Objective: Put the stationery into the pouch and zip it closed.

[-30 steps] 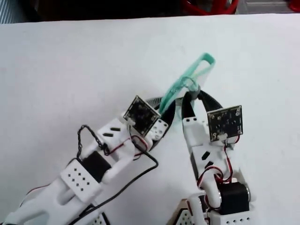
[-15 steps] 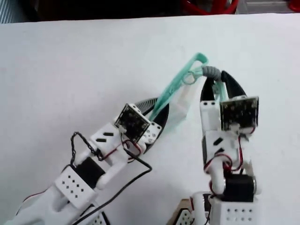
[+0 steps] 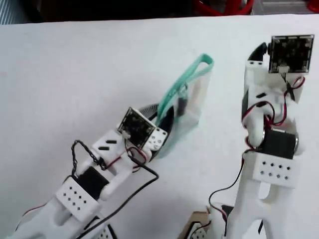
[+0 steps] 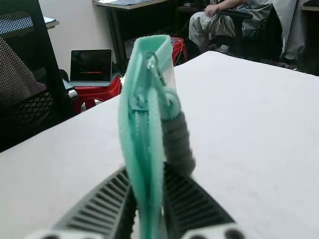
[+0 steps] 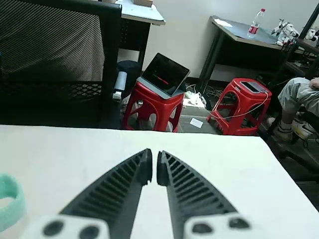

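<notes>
The pouch point(image 3: 192, 97) is clear with a teal zip band point(image 4: 143, 129) and stands on edge on the white table point(image 3: 75, 69). My left gripper point(image 3: 167, 118) is shut on its near end, with the ribbed fingers point(image 4: 192, 199) on either side of the band point(image 4: 147, 174). A grey ribbed piece point(image 4: 177, 139) hangs against the pouch's side below a small metal ring point(image 4: 149, 62). My right gripper point(image 3: 256, 52) is raised to the right of the pouch and apart from it. Its jaws are together on nothing point(image 5: 153, 169). A teal corner of the pouch point(image 5: 10, 201) shows beside it.
The table's far edge point(image 3: 159, 17) runs along the back. Past it stand red stools point(image 5: 154, 104), a black mesh chair point(image 5: 55, 55) and desks. A black cable point(image 3: 134, 191) trails from the left arm. A brown object point(image 3: 195, 224) lies at the front.
My right gripper let go at the pouch's far end, then pulled back to the right and rose. The pouch's far end has swung slightly left. My left gripper keeps its hold.
</notes>
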`<act>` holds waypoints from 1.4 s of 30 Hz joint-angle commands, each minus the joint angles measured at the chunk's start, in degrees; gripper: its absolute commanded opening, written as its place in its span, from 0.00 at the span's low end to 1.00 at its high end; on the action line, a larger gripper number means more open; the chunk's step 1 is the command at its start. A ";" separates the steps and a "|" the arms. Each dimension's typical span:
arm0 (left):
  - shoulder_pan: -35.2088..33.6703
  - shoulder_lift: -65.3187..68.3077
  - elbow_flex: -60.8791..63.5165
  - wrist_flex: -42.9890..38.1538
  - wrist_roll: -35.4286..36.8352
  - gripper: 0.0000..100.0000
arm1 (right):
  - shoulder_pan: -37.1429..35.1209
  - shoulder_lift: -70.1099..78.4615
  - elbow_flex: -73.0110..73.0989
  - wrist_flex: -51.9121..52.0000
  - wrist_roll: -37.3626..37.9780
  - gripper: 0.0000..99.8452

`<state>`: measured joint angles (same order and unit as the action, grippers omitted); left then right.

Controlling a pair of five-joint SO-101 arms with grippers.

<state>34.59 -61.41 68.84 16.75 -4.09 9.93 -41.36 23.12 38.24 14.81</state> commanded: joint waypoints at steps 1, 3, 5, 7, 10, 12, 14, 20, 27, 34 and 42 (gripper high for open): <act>-0.66 -0.57 0.00 0.26 -0.53 0.02 | -0.84 -1.27 -7.91 9.89 0.79 0.02; -0.66 -0.48 0.00 0.26 -0.53 0.02 | -4.26 -4.53 -11.43 19.47 1.67 0.02; -0.66 -0.48 0.00 0.26 -0.53 0.02 | -8.04 -7.16 -12.40 26.68 3.08 0.03; -0.66 -0.48 0.00 0.26 -0.53 0.02 | -11.74 -9.45 -11.78 31.16 2.46 0.09; -0.66 -0.48 0.00 0.26 -0.53 0.02 | -16.31 -13.32 -8.88 36.09 -2.90 0.23; -0.66 -0.48 0.00 0.26 -0.53 0.02 | -19.82 -15.69 -4.92 36.97 -3.43 0.26; -0.66 -0.48 0.09 0.26 -0.53 0.02 | -22.99 -17.80 1.93 36.35 -2.73 0.25; -0.66 -0.48 0.09 0.26 -0.53 0.02 | -29.58 -27.91 21.71 23.87 -1.93 0.25; -0.66 -0.48 0.09 0.26 -0.53 0.02 | -31.25 -40.31 38.07 9.19 -2.02 0.25; -0.57 -0.66 1.05 -0.18 -0.53 0.02 | -28.79 -40.66 40.70 1.89 -5.80 0.25; -0.31 -0.66 1.41 -0.18 -0.53 0.02 | -32.48 -40.66 40.88 -0.57 -5.54 0.25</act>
<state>34.68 -62.29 70.33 16.31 -4.09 -20.48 -81.36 64.26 39.21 9.27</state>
